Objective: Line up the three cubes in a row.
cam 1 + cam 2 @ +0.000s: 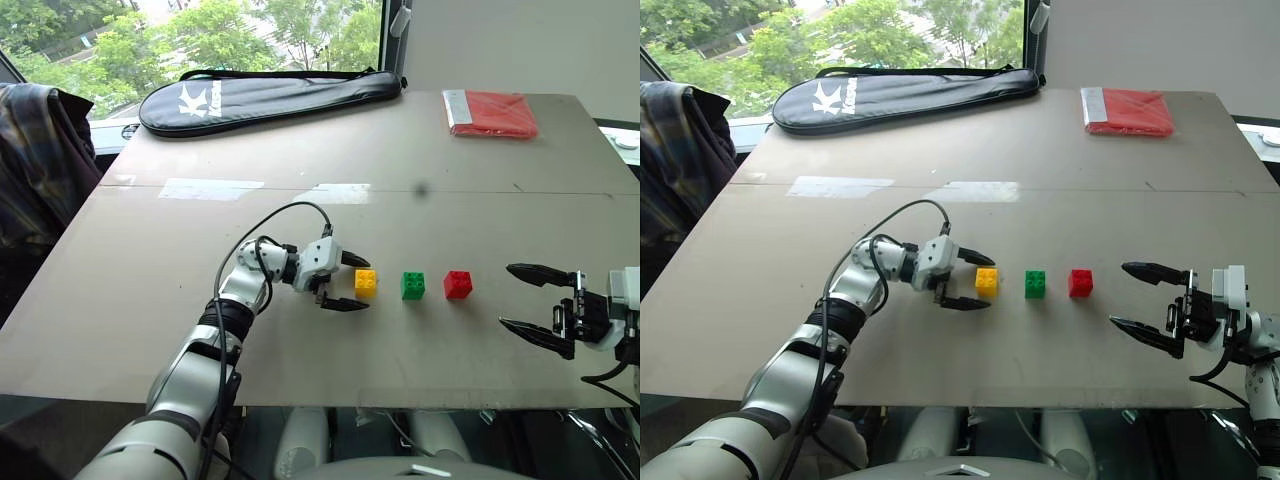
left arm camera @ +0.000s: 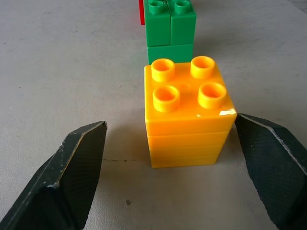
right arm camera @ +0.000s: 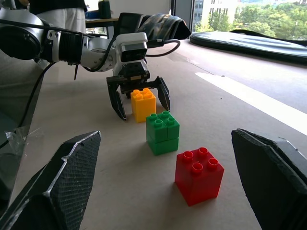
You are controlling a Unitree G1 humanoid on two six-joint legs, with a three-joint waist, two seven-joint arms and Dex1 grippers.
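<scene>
Left wrist view: a small yellow plastic studded brick (image 2: 188,112) sits on the grey table (image 1: 200,330) between my left gripper's (image 1: 347,282) two black fingers, which are spread wide; one finger stands clear of the brick, the other lies at its side face, and I cannot tell whether it touches. Just beyond stands a green studded brick (image 1: 412,285), then a red studded brick (image 1: 458,284), with small gaps between, so the three make a straight row running from my left to my right. My right gripper (image 1: 525,310), fingers also spread and empty, hovers past the red brick, apart from it. I judge the row done; my left arm only needs to back away along the row's axis without nudging yellow. Far off lie a black racket bag (image 1: 265,97) and a folded red cloth (image 1: 490,113).
</scene>
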